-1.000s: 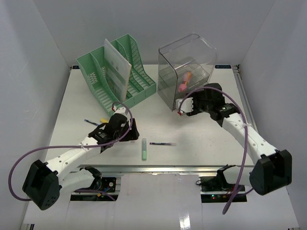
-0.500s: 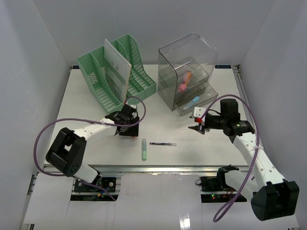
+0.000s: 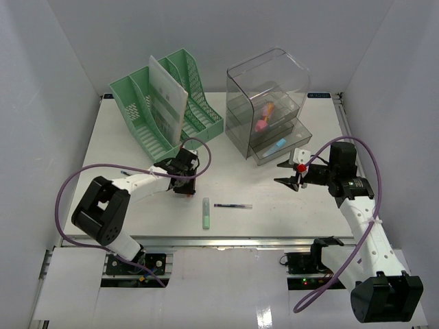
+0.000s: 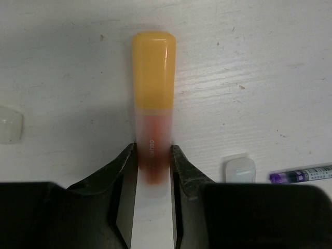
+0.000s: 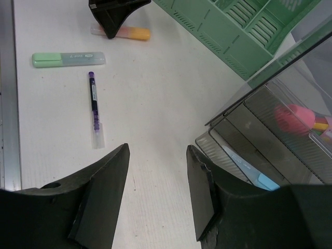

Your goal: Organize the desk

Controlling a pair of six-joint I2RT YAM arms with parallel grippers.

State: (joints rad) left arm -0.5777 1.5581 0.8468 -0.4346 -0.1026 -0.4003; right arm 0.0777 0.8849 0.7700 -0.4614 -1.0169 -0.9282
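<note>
On the white desk (image 3: 274, 219) lies an orange highlighter (image 4: 153, 72), its clear end between my left gripper's (image 4: 154, 153) jaws, which press on both of its sides. From above, the left gripper (image 3: 184, 179) is low on the desk in front of the green file rack (image 3: 164, 103). A green highlighter (image 3: 206, 212) and a purple pen (image 3: 232, 205) lie near the front rail. My right gripper (image 3: 291, 179) hovers open and empty by the clear drawer box (image 3: 267, 103), whose lower drawer is pulled out with a blue highlighter (image 3: 276, 144) inside.
A pink and orange thing sits in the box's upper drawer. A white sheet (image 3: 167, 96) stands in the file rack. In the right wrist view the drawer box (image 5: 290, 129) is close on the right and the rack (image 5: 233, 31) is at the top.
My left gripper came down to the orange highlighter and closed on it. My right gripper drew back from the drawer box toward the front right, leaving the lower drawer pulled out.
</note>
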